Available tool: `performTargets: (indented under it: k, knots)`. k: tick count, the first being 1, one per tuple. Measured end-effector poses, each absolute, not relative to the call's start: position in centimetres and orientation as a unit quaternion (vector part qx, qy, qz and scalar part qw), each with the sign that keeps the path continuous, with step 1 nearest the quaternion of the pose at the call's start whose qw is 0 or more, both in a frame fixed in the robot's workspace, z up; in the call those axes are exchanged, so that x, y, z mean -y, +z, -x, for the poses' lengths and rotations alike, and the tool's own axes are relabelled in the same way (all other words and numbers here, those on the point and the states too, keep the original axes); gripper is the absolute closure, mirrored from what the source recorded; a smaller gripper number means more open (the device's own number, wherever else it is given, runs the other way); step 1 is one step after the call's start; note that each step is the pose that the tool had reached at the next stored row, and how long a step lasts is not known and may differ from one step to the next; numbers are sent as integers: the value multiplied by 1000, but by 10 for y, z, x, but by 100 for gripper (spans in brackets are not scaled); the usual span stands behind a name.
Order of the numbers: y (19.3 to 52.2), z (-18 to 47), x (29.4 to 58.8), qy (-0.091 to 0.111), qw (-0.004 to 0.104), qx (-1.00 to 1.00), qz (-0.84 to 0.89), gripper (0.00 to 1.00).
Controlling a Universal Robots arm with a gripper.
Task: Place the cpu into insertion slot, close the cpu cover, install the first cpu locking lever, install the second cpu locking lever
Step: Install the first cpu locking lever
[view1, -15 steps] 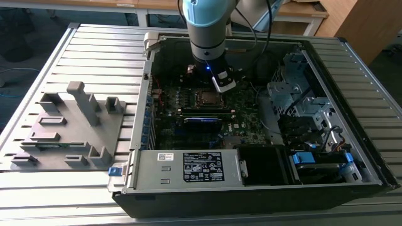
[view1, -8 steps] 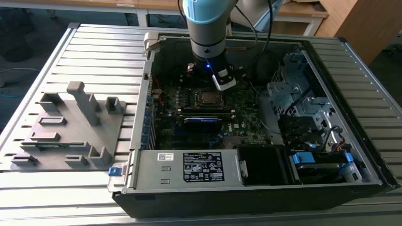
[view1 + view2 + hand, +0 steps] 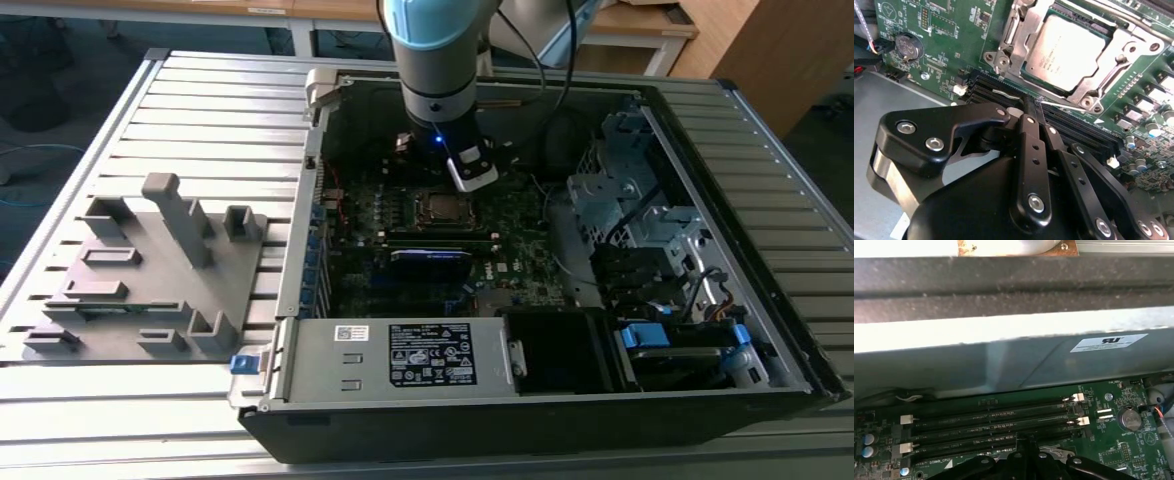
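Hand [image 3: 1029, 103] low inside the open computer case [image 3: 534, 425], its 2 fingers drawn together with no gap showing

On the exterior view's left a grey moulded fixture [image 3: 147, 270] lies on the ribbed counter [image 3: 200, 100]; just beside it stands the case, with the green circuit board [image 3: 400, 235] on its floor; the arm [image 3: 434, 50] stands over the board, and the hand hangs near the insertion slot [image 3: 1001, 60]; the cpu [image 3: 1066, 52] lies flat in that slot, and the cpu cover [image 3: 1026, 30] lies down around its silvery top; in the second wrist view the fingertips [image 3: 1027, 107] sit at a thin wire lever [image 3: 1004, 93] between the slot and the long black memory slots [image 3: 1084, 135]; whether they touch it I cannot tell; a drive cage [image 3: 627, 190] stands on the exterior view's right
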State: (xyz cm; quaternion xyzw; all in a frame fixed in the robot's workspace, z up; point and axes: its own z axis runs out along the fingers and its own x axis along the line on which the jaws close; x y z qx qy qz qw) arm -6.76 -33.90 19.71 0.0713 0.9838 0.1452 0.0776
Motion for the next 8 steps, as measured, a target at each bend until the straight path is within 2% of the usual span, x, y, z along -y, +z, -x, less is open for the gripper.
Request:
performTargets:
  k: [8]
  knots:
    - [196, 69, 336, 141, 79, -983, -81, 90]
